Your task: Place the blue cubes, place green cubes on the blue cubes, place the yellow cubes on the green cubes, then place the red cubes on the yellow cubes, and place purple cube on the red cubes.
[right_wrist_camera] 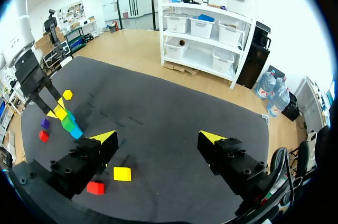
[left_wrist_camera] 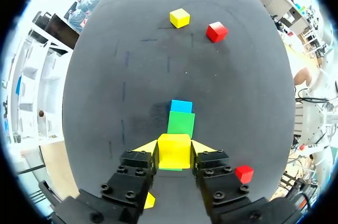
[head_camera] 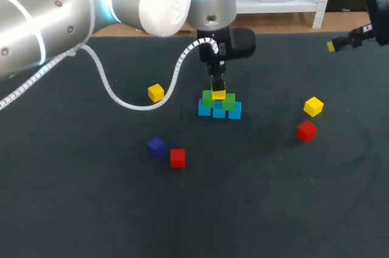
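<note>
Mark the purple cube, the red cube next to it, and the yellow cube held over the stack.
purple cube (head_camera: 156, 146): head view, middle of its visible faces.
red cube (head_camera: 177, 157): head view, middle of its visible faces.
yellow cube (left_wrist_camera: 174, 150): left wrist view, middle of the face toward the camera.

Light even and bright from overhead; the dark table (head_camera: 73, 209) reads matt. My left arm (head_camera: 61, 14) shows soft highlights on its white shell. The red cube (head_camera: 177, 157) casts only a faint shadow.
</note>
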Tool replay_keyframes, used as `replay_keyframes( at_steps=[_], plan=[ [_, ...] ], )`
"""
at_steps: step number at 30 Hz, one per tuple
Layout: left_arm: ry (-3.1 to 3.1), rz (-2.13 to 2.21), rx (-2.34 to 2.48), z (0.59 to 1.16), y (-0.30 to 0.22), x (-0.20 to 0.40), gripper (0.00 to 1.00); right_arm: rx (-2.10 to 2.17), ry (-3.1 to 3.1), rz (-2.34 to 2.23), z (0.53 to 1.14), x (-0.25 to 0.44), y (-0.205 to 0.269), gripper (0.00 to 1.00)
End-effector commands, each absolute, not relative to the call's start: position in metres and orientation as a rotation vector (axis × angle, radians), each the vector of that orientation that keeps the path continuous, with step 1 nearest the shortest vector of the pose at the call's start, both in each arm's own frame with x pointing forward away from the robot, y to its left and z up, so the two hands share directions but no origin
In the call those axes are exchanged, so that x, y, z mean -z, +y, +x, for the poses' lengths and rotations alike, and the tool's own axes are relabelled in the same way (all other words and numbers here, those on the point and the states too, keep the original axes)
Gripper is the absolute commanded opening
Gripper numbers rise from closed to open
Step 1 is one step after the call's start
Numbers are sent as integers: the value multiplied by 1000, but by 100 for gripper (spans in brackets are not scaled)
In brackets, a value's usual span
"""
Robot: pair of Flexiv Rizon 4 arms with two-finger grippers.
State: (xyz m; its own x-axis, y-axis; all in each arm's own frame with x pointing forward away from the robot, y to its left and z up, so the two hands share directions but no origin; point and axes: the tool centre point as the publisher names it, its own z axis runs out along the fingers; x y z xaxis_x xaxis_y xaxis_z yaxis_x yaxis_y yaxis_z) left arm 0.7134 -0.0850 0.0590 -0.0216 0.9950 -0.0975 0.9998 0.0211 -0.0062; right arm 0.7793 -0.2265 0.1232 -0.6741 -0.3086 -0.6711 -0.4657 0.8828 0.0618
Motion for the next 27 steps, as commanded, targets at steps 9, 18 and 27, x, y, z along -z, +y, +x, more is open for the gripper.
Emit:
replay_keyframes(
  at_steps=[9, 18, 27],
  plan=[
    [2200, 2171, 111, 712, -87, -57, 17, -292, 2360, -551, 779, -123, -225, 100],
    [2208, 2154, 111, 714, -85, -59, 100, -292, 2360, -551, 779, -123, -225, 100],
    [2221, 2106, 140, 715, -79, -73, 100, -292, 2360, -551, 779, -123, -225, 100]
  ],
)
